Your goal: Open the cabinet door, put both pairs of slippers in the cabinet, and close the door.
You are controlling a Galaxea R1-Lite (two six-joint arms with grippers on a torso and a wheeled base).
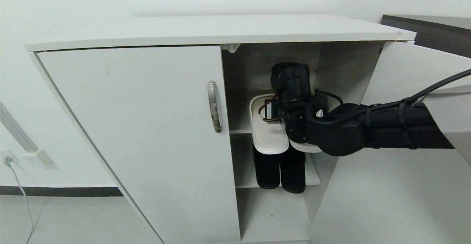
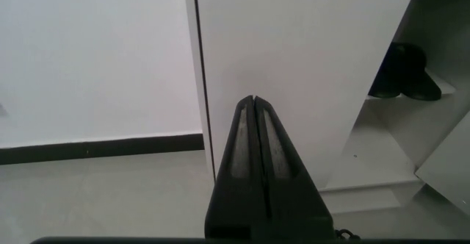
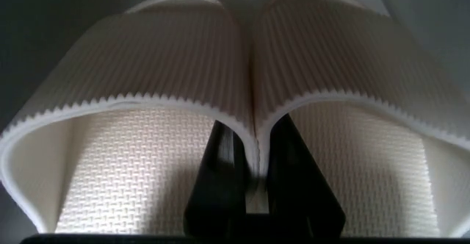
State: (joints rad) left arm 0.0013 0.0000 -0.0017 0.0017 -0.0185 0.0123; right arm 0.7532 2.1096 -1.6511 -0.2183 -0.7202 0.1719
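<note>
Your right pincer point(image 3: 253, 148) is inside the cabinet point(image 1: 220, 30), in its right half, where the right door point(image 1: 404, 71) stands wide open. It is pinching the white slippers point(image 1: 270, 137). In the right wrist view, the two fingers point(image 3: 220, 178) press the inner strap edges of both slippers together, so the pair hangs side by side with the soles down.

In the head view, the white pair is at the level of the upper shelf point(image 1: 239, 130), and its heel ends stick out over the front edge of this shelf. I cannot tell if the soles already rest on the shelf.

The black slippers point(image 1: 279, 170) lie on the lower shelf point(image 1: 243, 174), directly under the white pair. Their ends also reach a little over the shelf edge.

Your left pincer point(image 2: 253, 112) is pressed together and holds nothing. It is outside the cabinet, low, and points at the left door point(image 1: 140, 126), which is closed. The handle point(image 1: 214, 106) of this door is near its inner edge.

A wall socket point(image 1: 36, 159) with a cable is on the wall to the left of the cabinet.
</note>
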